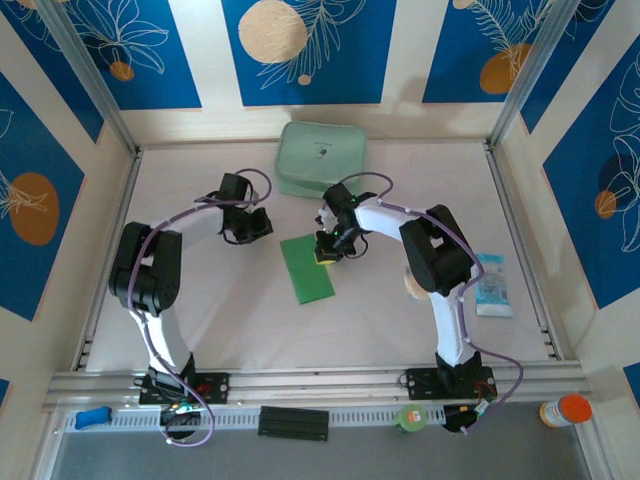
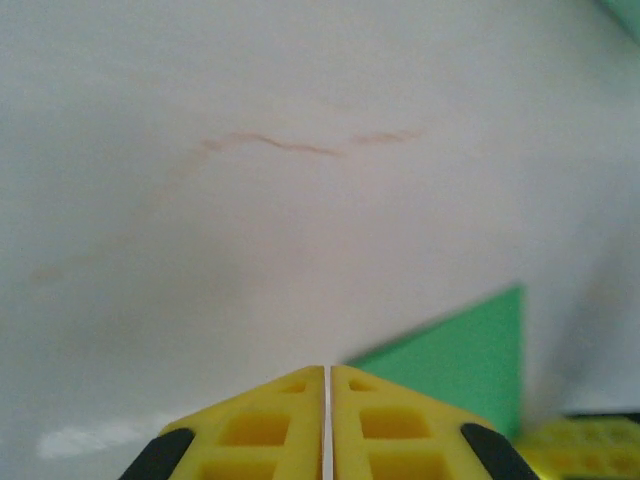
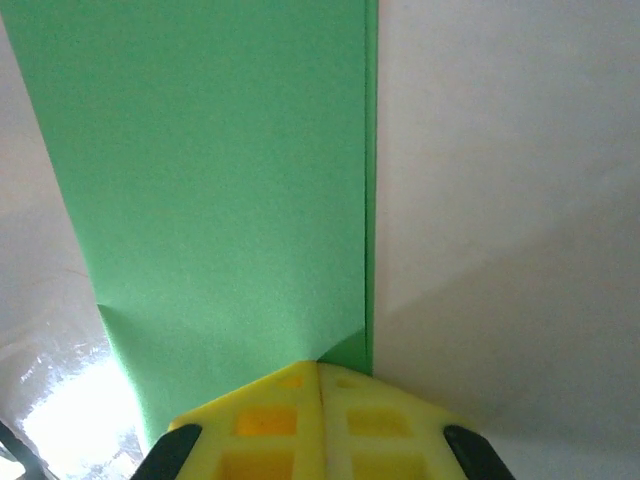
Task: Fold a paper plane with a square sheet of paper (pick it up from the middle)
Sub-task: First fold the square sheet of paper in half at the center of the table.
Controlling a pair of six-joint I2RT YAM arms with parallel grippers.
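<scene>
Early stage: one half-fold done. Square sheet of paper (image 1: 307,268) now a rectangle, flat at mid-table. Right gripper (image 1: 327,255) clenched, tips at its right edge (pressing or pinching, cannot tell). Left gripper (image 1: 258,228) slightly open, empty, just far-left. Nose and wing folds left.

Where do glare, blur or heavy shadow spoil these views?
Right wrist: a white glare patch washes out the table at lower left; the green paper reads clearly. Left wrist: the table looks soft, with shadow at lower right beside the paper. Top view: evenly lit and sharp, faint shadows under the arms.
</scene>
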